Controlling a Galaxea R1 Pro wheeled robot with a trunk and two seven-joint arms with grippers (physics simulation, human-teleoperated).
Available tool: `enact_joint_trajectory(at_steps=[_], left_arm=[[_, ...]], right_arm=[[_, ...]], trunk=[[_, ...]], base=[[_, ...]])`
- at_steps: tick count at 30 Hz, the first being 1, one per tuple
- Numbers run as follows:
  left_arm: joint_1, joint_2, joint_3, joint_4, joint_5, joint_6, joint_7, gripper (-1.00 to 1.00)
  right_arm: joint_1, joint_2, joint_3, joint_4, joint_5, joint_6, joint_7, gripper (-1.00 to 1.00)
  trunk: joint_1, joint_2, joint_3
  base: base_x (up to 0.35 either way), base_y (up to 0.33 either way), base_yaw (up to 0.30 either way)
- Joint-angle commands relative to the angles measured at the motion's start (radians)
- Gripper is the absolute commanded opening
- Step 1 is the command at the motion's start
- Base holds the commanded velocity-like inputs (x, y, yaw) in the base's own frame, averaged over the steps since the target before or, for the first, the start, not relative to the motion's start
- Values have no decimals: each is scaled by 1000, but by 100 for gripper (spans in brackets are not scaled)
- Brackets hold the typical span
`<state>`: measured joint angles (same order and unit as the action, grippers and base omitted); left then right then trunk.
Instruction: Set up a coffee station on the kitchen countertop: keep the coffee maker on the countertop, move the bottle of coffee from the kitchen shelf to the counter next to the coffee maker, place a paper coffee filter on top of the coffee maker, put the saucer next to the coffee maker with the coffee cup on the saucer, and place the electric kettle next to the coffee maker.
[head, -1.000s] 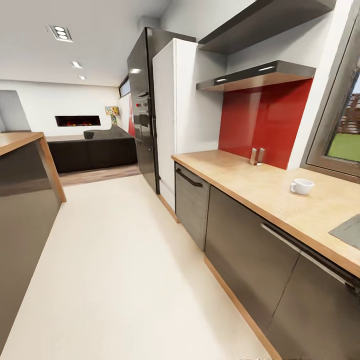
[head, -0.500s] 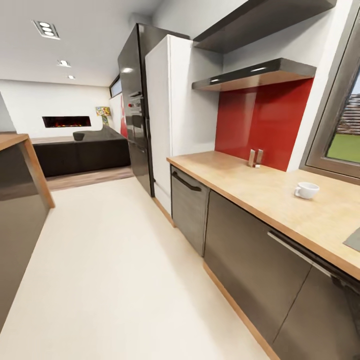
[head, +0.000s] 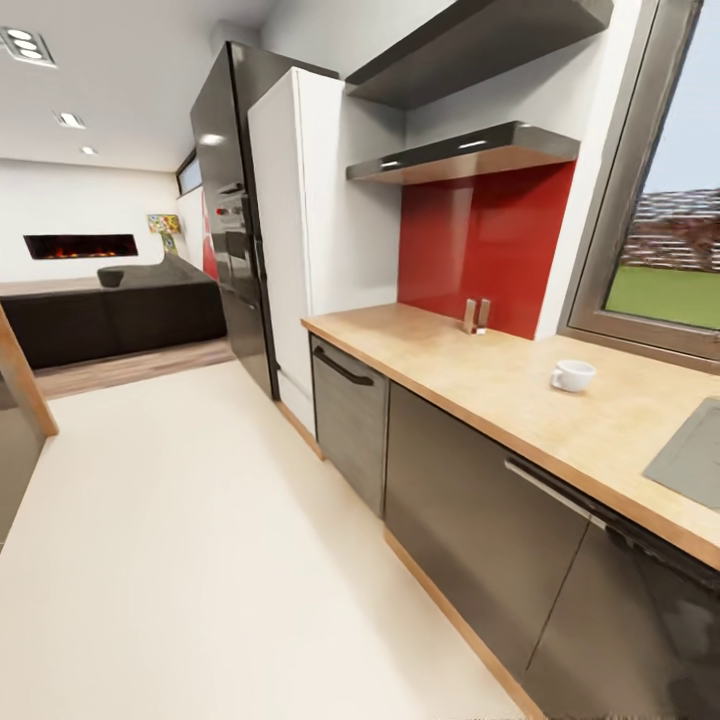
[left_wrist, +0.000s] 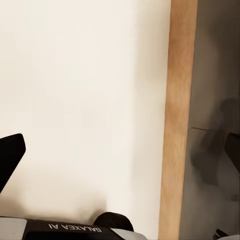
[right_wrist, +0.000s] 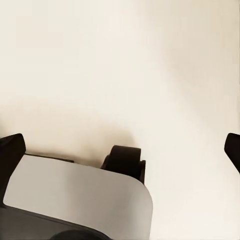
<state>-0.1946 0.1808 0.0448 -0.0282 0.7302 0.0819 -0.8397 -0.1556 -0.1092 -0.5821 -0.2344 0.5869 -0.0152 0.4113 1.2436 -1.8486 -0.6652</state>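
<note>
Head view: here's the kitchen countertop, a long light wood-grain surface running along the right wall over glossy dark grey cabinet fronts.
Coffee cup: small and white, standing upright on the surface, between the two small shakers by the red backsplash and the grey sink.
Left wrist view: left gripper with jaws spread wide and nothing between them, above pale floor, a wooden plinth strip and a grey cabinet face.
Writing: "GALAXEA AI" reads on the robot's body in the left wrist view.
Right wrist view: right gripper, jaws wide apart and empty, over cream floor, the robot's pale base and a black wheel.
Room: tall black oven unit, white cabinet, dark shelves above, window at right, lounge with a lit fireplace far back.
</note>
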Motion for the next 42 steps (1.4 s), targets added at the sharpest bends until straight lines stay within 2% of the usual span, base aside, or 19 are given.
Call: enact_joint_trajectory(at_steps=[1,15,31,42], left_arm=[[0,0,4,0,1,9,-3,100],[0,0,4,0,1,9,0,100],[0,2,4,-1,1,9,-1,100],[0,2,4,-1,1,9,-2,100]], right_arm=[[-1,0,-9,0,10,-2,5,100],[-1,1,-8,0,9,-2,6,100],[-1,0,-8,0,9,-2,6,100],[-1,-2,-12,-1,8,0,8,100]], trunk=[[0,0,0],[0,0,6],[0,0,6],[0,0,6]], base=[[2,1,-250],[27,29,-230],[202,227,-16],[34,224,0]])
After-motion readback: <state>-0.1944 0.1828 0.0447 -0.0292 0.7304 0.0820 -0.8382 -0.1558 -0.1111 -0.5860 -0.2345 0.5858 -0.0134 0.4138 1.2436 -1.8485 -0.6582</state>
